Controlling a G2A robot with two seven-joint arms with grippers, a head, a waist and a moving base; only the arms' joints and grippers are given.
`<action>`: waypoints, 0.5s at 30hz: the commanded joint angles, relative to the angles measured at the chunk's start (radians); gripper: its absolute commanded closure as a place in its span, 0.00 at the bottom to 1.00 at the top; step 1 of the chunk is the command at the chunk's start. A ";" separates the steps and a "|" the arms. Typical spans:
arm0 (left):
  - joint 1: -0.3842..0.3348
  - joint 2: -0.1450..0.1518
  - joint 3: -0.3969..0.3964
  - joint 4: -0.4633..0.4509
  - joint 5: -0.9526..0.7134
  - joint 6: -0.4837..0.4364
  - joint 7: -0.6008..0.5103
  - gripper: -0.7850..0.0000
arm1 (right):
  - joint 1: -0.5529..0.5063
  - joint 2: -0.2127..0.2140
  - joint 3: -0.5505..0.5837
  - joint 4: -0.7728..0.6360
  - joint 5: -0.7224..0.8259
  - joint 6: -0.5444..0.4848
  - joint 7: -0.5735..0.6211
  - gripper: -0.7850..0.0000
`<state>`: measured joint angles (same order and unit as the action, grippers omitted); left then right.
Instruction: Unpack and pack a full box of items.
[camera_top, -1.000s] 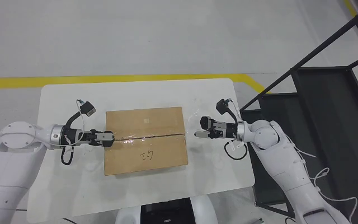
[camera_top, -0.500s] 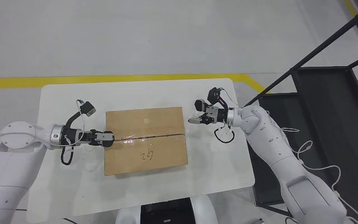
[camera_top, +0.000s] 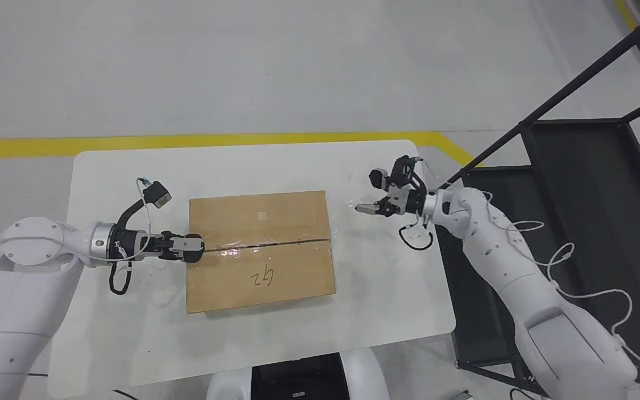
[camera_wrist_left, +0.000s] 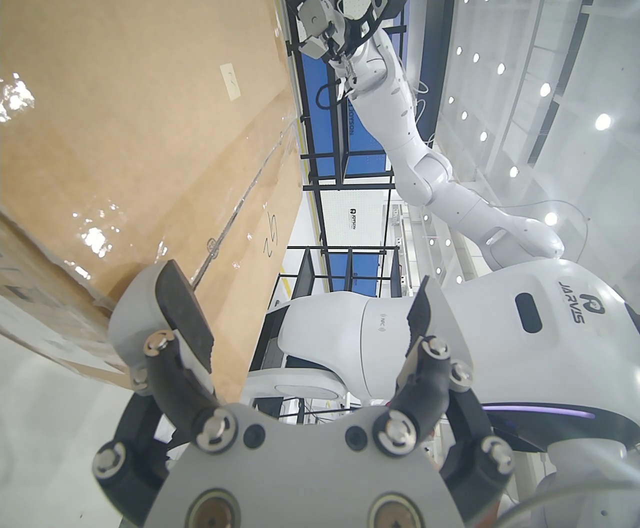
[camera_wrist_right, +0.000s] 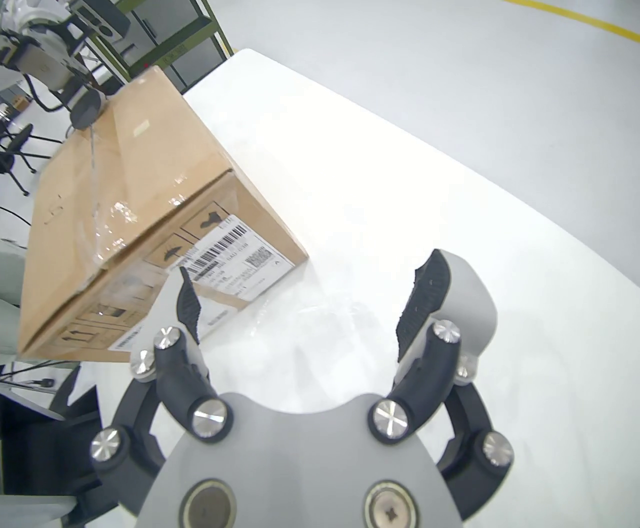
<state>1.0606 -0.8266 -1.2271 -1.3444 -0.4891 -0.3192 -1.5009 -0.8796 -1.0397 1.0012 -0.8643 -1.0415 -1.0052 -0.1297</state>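
We see a closed brown cardboard box (camera_top: 260, 250) lying flat in the middle of the white table (camera_top: 390, 300), with its flaps down. A strip of clear shiny tape (camera_top: 262, 242) runs along the seam of the box from one short end to the other. On the lid there is a small white sticker (camera_top: 262, 213) on the far side of the seam and a handwritten mark (camera_top: 263, 276) on the near side. The box's right end face carries a white barcode label (camera_wrist_right: 231, 256).

The left gripper (camera_wrist_left: 300, 295) sits at the box's left end, level with the top edge where the seam ends. Its fingers are spread apart with nothing between them, and one pad (camera_wrist_left: 182, 310) is at the middle of that edge. We cannot tell whether it touches.

The right gripper (camera_wrist_right: 305, 285) hangs off the box's right end, near the far corner and clear of the cardboard. Its fingers are likewise spread and empty. Beneath it, just beside the box's right end, lies a crumpled piece of clear film (camera_wrist_right: 320, 325).

A black metal rack (camera_top: 570, 180) stands well to the right of the box.
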 joint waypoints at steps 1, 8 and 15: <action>0.000 0.000 0.000 0.000 0.000 0.000 0.000 0.00 | 0.012 -0.006 -0.013 0.036 -0.094 0.040 -0.086 0.00; 0.000 0.000 0.000 0.000 0.000 0.000 0.000 0.00 | 0.032 -0.027 -0.056 0.105 -0.191 0.121 -0.224 0.00; 0.000 0.000 0.000 0.000 0.000 0.000 0.000 0.00 | 0.032 -0.027 -0.056 0.105 -0.191 0.121 -0.224 0.00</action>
<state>1.0606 -0.8266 -1.2271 -1.3444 -0.4891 -0.3192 -1.5009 -0.8479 -1.0672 0.9452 -0.7590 -1.2327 -0.8839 -0.3539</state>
